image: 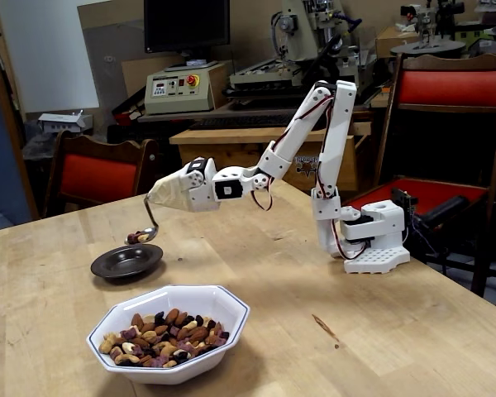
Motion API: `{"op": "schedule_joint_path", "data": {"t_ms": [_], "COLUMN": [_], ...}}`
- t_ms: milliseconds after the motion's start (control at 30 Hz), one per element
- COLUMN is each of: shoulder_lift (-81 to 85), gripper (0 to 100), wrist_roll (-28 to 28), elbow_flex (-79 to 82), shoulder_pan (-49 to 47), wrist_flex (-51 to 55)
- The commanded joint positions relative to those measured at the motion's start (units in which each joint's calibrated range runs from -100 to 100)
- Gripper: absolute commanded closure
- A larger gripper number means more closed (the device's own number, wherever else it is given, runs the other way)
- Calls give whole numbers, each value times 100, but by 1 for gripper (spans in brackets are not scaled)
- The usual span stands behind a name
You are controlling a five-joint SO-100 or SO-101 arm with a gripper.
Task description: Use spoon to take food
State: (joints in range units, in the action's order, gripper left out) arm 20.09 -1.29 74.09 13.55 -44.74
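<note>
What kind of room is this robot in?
Probably a workshop or maker lab: a milling machine and a control box with a red stop button stand on benches behind the wooden table.

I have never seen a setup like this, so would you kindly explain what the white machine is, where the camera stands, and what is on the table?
This is one picture from a fixed camera that faces the table from the front. The white machine is a small jointed robot arm bolted to the wooden table. Its gripper holds a thin shiny metal spoon carrying a few nuts above a dark round metal dish. In front stands a white octagonal bowl filled with mixed nuts and dried fruit. Red chairs and workshop machines stand behind.
</note>
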Motion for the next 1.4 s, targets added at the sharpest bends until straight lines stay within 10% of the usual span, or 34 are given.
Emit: {"op": "schedule_joint_path", "data": {"t_ms": [0,1367], "shoulder_lift": [41,92], "gripper": [95,95], "wrist_roll": [-34,-39], "elbow_flex": [-81,-99], "shoulder_pan": [-185,-192], "wrist_flex": [-142,-119]}}
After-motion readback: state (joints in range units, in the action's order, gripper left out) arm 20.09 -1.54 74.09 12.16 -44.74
